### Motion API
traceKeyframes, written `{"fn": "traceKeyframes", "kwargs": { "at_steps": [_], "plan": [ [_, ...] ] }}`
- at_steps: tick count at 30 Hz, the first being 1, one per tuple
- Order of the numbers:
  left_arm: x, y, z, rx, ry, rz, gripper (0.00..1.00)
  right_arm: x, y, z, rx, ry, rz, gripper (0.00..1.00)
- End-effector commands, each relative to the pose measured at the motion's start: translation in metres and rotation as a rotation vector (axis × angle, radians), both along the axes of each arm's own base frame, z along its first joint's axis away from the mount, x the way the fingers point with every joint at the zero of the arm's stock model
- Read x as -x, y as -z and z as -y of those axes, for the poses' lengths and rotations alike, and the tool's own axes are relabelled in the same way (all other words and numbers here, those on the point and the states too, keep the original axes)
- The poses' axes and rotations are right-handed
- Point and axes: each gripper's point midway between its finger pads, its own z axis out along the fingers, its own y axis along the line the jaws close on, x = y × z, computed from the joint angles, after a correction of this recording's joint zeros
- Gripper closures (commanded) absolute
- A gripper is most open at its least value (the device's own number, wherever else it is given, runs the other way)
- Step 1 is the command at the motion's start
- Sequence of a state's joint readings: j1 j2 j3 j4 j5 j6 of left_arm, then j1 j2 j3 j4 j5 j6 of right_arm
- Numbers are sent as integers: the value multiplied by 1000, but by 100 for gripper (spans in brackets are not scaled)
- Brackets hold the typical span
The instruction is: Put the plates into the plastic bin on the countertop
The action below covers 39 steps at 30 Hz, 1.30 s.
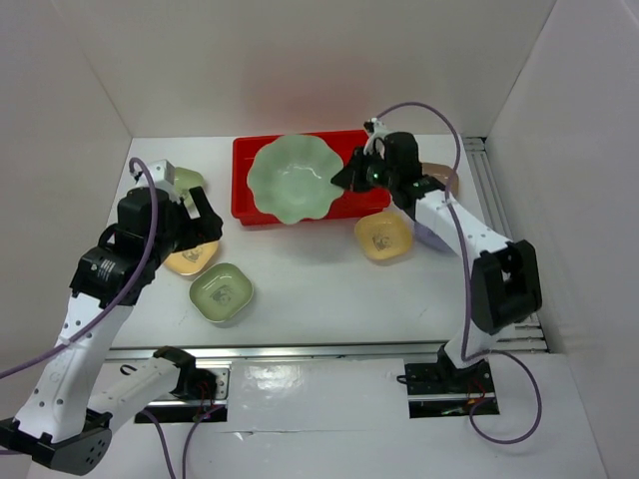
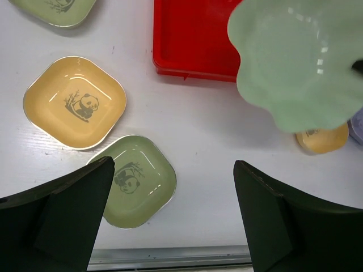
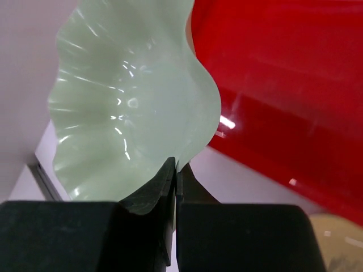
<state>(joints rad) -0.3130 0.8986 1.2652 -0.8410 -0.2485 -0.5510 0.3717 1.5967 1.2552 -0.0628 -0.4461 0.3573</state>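
With the right arm: reaches from the near-right edge toward the far edge, elbow raised, wrist bent leftward. At the right gripper [image 1: 347, 178]: pinches nearly closed on the right rim of the pale-green scalloped plate [image 1: 292, 178], holding it tilted over the near rim of the red plastic bin [image 1: 245, 205] by the far edge of the countertop [image 1: 319, 299].

With the left arm: rises from the near-left corner, forearm angled toward the left edge. At the left gripper [image 2: 173, 170]: gapes wide, gripping nothing, hovering above a yellow plate [image 2: 75, 102] and a green plate [image 2: 136, 181] near the left edge. Toward the right edge, outside the bin: a second yellow plate [image 1: 382, 238].
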Motion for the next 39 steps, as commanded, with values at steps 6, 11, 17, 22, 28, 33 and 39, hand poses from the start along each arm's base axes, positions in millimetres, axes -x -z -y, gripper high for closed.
{"fn": "traceKeyframes", "kwargs": {
  "at_steps": [6,11,17,22,28,33,39],
  "plan": [
    [2,22,16,25,84,-36,0,-124,2,-5,-100,144,43,100],
    [6,34,26,43,141,-68,0,-171,33,11,-78,198,6,100],
    [8,38,28,43,163,-71,0,-189,81,31,-40,229,-83,100],
    [9,38,30,50,171,-64,0,-190,95,37,-15,232,-108,100],
    [10,42,31,52,178,-74,0,-181,104,33,-10,186,-131,72],
    [8,42,34,57,186,-75,0,-172,103,19,7,131,-135,64],
    [11,44,36,67,202,-78,0,-160,73,25,5,147,-102,31]
  ]
}}
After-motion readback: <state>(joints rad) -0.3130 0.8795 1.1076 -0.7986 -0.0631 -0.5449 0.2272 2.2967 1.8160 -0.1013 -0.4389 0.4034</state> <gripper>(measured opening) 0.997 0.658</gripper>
